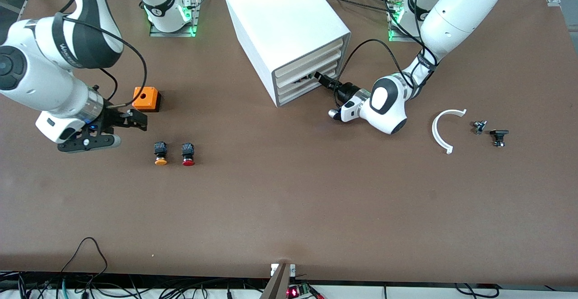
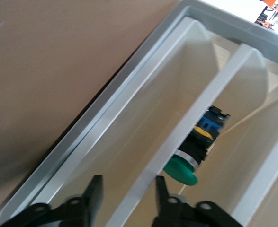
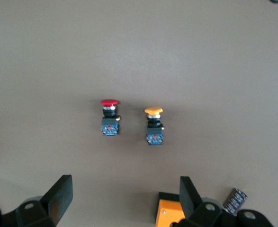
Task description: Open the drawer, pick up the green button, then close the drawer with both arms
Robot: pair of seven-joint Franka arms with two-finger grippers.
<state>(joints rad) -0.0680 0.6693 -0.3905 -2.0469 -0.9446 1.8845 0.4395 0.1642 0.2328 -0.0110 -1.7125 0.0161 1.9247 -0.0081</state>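
The white cabinet (image 1: 284, 14) stands at the table's back middle with four cream slat drawers. My left gripper (image 1: 321, 79) is at the front of a middle drawer (image 1: 303, 83), which stands slightly out. In the left wrist view the left gripper (image 2: 128, 191) is open, one finger (image 2: 94, 194) on each side of the drawer's slat front (image 2: 174, 142). The green-capped button (image 2: 181, 171) lies in the drawer just inside the slat. My right gripper (image 1: 135, 120) is open and empty, high over the table beside an orange box (image 1: 146, 98); it also shows in the right wrist view (image 3: 124, 194).
An orange-capped button (image 1: 160, 153) and a red-capped button (image 1: 188, 153) lie on the table near the right gripper. Toward the left arm's end lie a white curved piece (image 1: 445, 129) and two small dark parts (image 1: 479, 126), (image 1: 499, 136).
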